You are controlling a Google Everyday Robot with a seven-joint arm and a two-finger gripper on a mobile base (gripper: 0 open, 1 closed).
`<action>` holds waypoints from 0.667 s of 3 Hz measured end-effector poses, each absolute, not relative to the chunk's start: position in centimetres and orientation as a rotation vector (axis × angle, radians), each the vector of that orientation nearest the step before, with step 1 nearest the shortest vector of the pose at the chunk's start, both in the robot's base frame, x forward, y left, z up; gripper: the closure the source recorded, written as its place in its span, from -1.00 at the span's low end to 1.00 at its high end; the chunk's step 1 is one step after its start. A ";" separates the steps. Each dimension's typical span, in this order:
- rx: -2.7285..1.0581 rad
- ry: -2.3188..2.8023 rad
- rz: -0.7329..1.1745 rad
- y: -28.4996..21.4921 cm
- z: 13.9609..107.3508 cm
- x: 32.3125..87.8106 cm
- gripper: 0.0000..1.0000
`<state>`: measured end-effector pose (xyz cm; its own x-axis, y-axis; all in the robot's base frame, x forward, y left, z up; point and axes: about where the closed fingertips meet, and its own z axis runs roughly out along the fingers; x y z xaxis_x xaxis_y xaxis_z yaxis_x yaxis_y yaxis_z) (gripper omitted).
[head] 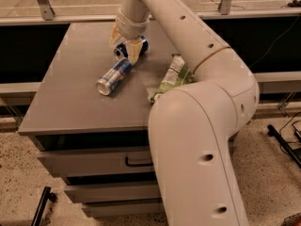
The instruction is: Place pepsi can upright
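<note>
The pepsi can (141, 44) lies on its side at the back of the grey cabinet top (70, 98), dark blue, with its silver end facing the front left. My gripper (126, 45) reaches down from the white arm and sits right on the can, covering its middle. A slimmer silver-and-blue can (114, 76) lies on its side just in front and to the left of it, apart from the gripper.
A green and white snack bag (172, 76) lies on the cabinet top to the right of the cans, partly behind my arm (197, 140). The cabinet has drawers (94, 161) below. A metal rail (56, 18) runs behind it.
</note>
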<state>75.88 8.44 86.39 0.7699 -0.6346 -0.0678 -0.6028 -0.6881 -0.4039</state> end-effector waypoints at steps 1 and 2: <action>-2.564 0.972 -0.097 7.9 85.7 76.3 -0.32; -2.567 0.989 -0.091 7.6 85.4 76.5 -0.32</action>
